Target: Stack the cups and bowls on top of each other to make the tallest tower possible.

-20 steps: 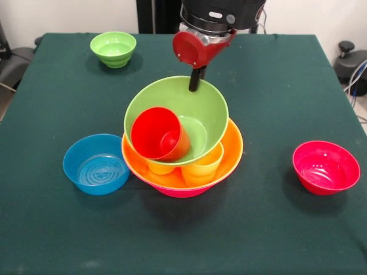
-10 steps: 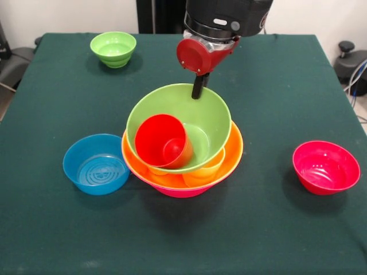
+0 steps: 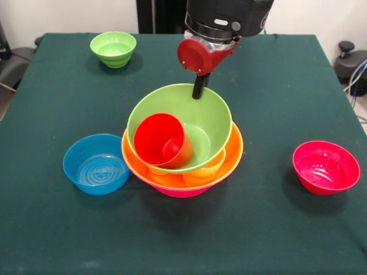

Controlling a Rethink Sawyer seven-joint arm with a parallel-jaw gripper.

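I find the medium green plastic bowl (image 3: 202,117) nested in the tower (image 3: 182,166), holding a red-orange cup (image 3: 162,141). Small blue (image 3: 96,164) at nine, red (image 3: 325,167) at three and green (image 3: 113,48) bowls at eleven remain. Gripper (image 3: 199,89) jaw state: cannot tell.

Black arm (image 3: 229,14) (glossy), red round cap, dark pincer (image 3: 199,87).
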